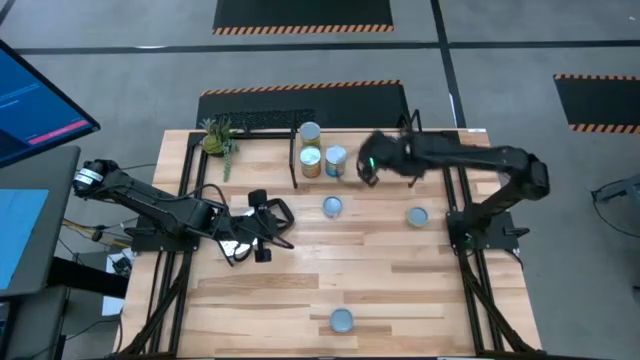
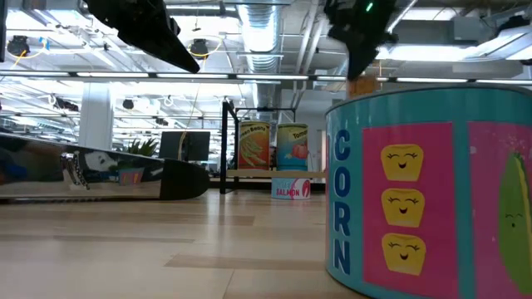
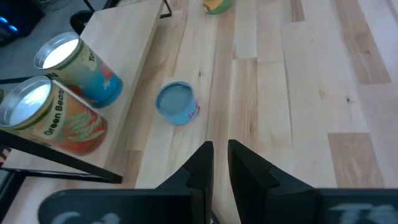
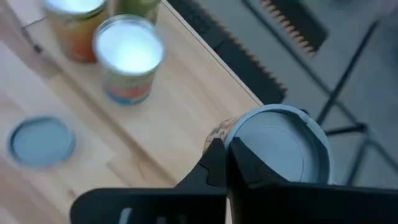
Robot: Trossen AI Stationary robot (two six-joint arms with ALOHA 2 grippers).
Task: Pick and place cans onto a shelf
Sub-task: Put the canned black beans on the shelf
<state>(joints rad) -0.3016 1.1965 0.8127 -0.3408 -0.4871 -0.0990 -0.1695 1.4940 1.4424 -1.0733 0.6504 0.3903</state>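
Placing step. Right gripper (image 1: pixel 366 170), upper centre of the high view, pinches a can (image 4: pixel 280 146) over the shelf (image 4: pixel 186 112). Next: lower, release. Left gripper (image 1: pixel 262 228) idle, fingers nearly together.

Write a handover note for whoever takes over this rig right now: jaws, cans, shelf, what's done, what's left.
Left gripper: jaws closed, empty, hanging over the table's left-middle, waiting.
Right gripper: jaws shut on a held can, above the shelf.
Done: three shelved cans stand at the shelf's left end.
Left: set the held can down beside them, then fetch three loose cans on the table.
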